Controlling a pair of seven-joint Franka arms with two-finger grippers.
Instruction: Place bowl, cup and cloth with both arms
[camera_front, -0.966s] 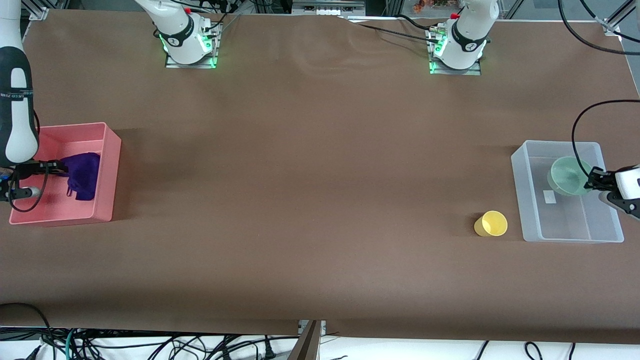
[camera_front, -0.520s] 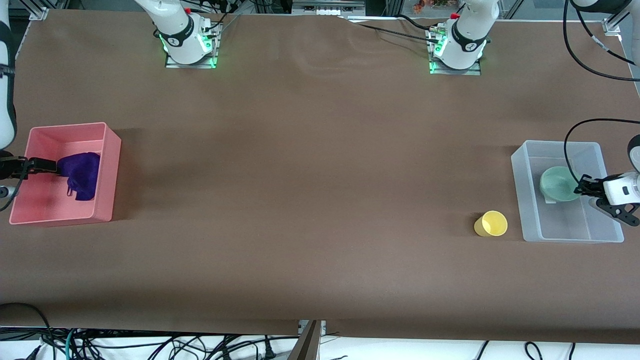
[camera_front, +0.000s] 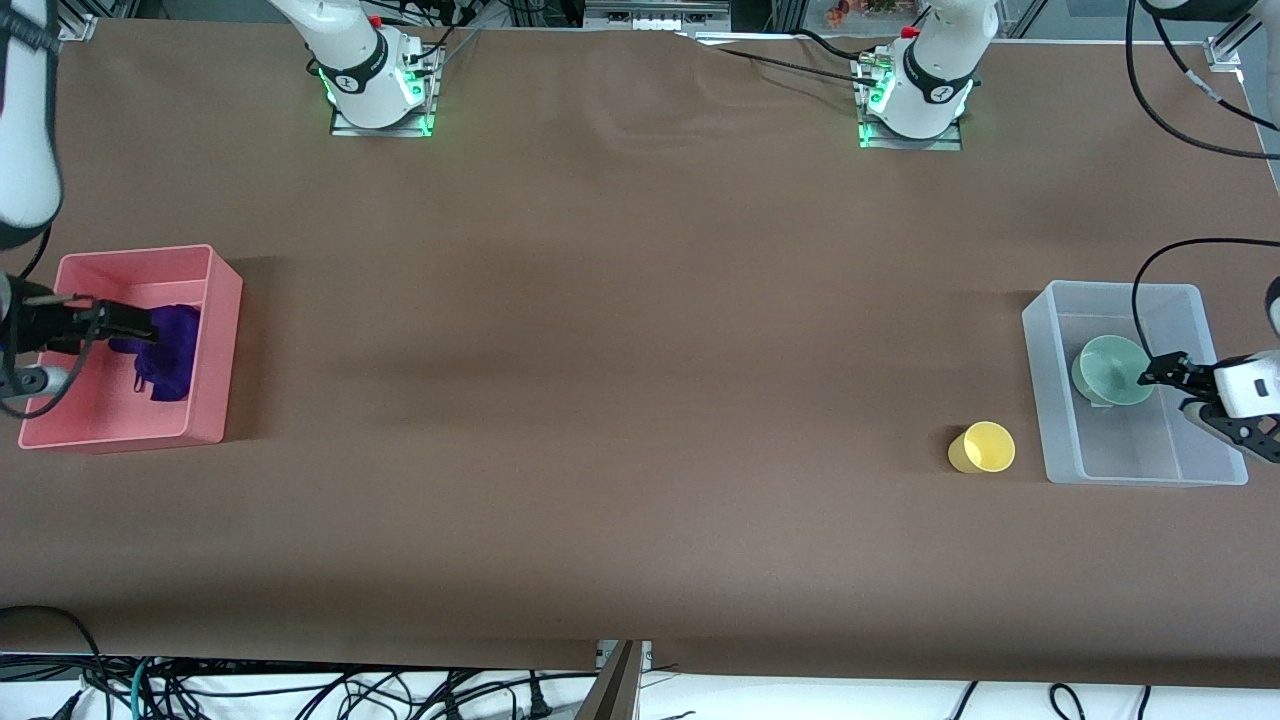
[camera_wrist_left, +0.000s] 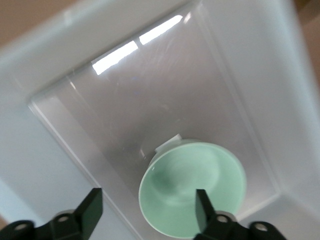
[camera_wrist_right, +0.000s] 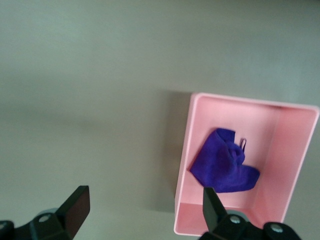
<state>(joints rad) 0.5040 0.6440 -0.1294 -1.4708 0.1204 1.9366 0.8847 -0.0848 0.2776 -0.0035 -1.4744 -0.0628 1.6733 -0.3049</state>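
We see our left pincer (camera_front: 1150, 378) released over the bowl (camera_front: 1108, 370) in the clear bin (camera_front: 1140, 470); our right pincer (camera_front: 135, 330) hangs released over the cloth (camera_front: 172, 352) in the pink bin (camera_front: 215, 400).

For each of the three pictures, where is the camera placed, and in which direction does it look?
Front view: high across the table, facing both arms' bases; shows the yellow cup.
Left wrist view: on the left arm, looking down into the clear bin at the green bowl; open left gripper shows.
Right wrist view: on the right arm, above the pink bin with the purple cloth; open right gripper shows.
Front and wrist views share bowl and cloth.
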